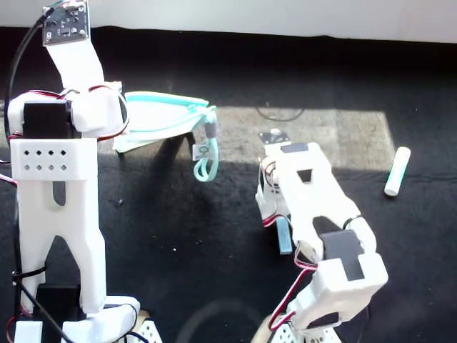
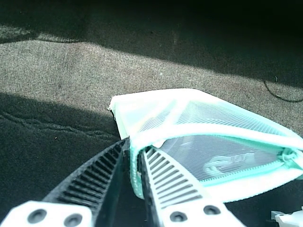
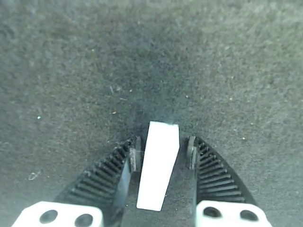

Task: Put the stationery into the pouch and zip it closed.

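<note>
End of pouch (image 1: pixel 168 118) hidden behind left arm (image 1: pixel 57 186), its zip corner cut by left wrist view's edge, pale block (image 1: pixel 284 236) mostly covered by right arm (image 1: pixel 314 200)

One pouch (image 1: pixel 161 118); two stationery pieces (image 1: pixel 397 171) (image 1: pixel 284 236); two arms (image 1: pixel 57 214) (image 1: pixel 314 193).

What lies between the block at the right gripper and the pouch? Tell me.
Nothing solid: bare dark mat separates the block from the pouch, held by the left gripper. Only the pouch's teal loop lies near that path.
</note>
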Robot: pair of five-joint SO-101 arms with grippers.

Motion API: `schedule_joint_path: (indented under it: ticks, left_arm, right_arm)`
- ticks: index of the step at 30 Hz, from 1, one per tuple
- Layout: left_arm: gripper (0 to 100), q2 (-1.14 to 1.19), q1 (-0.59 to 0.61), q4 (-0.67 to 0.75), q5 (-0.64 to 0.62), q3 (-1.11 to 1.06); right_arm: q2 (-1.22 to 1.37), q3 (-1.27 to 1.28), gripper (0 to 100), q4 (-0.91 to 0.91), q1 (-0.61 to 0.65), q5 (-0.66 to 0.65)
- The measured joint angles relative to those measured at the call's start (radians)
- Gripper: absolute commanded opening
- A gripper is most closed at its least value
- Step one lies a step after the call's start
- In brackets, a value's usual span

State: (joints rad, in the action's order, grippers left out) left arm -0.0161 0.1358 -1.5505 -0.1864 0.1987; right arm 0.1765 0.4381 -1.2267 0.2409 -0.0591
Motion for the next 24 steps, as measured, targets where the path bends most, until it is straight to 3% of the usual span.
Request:
schedule_joint_path:
  ticks: [10,14,20,24]
  left_arm:
    - [1,0.0,0.0,0.0,0.0,0.0]
    - [1,0.0,0.0,0.0,0.0,0.0]
    - [1,0.0,0.0,0.0,0.0,0.0]
    - [1,0.0,0.0,0.0,0.0,0.0]
  right_arm:
    - [0.025,-0.008,15.2,0.035,0.0,0.002]
    - [0.025,-0.009,0.0,0.035,0.0,0.002]
    - [-0.012,-0.014,0.6,0.037,-0.003,0.002]
    - [-0.17,-0.012,0.6,0.035,0.002,0.002]
